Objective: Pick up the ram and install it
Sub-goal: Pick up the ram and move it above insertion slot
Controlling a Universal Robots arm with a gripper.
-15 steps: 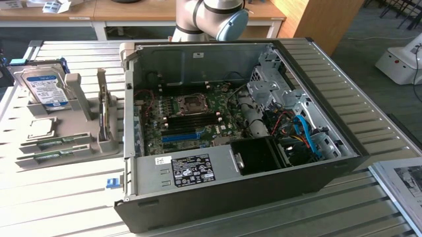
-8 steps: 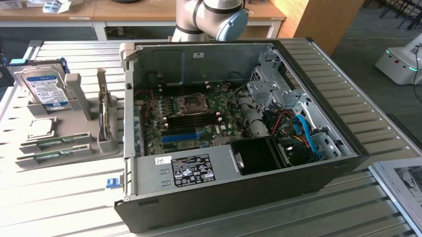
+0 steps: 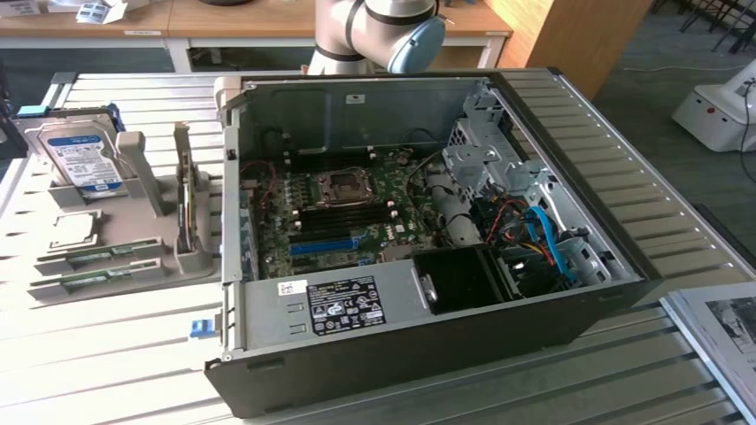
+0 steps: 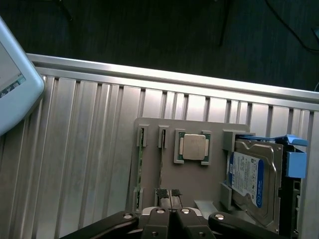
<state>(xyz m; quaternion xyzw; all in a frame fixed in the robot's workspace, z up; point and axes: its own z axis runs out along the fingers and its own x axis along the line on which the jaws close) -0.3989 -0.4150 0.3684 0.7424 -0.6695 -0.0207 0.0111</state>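
**Claw** (image 4: pixel 168 193): fully closed, with the black fingertips pressed together and nothing between them. It hovers over the grey moulded parts holder (image 4: pixel 194 179), near the end of one narrow slot. No contact with any part is visible.

**Ram** (image 3: pixel 92 255): the slim green circuit-board strip stands on its long edge in the holder slot beside the square silver processor (image 3: pixel 69 230). In the exterior view its long axis runs left to right, rising slightly towards the right. It is parallel to a second green strip (image 3: pixel 81 281) in the next slot.

**Layout:** the holder rests on the ribbed aluminium bench (image 3: pixel 119 372) at the exterior view's left, and a blue-labelled hard drive (image 3: pixel 78 159) stands upright at its far end. To the right lies the open black computer case (image 3: pixel 473 345), its green motherboard (image 3: pixel 343 221) exposed.
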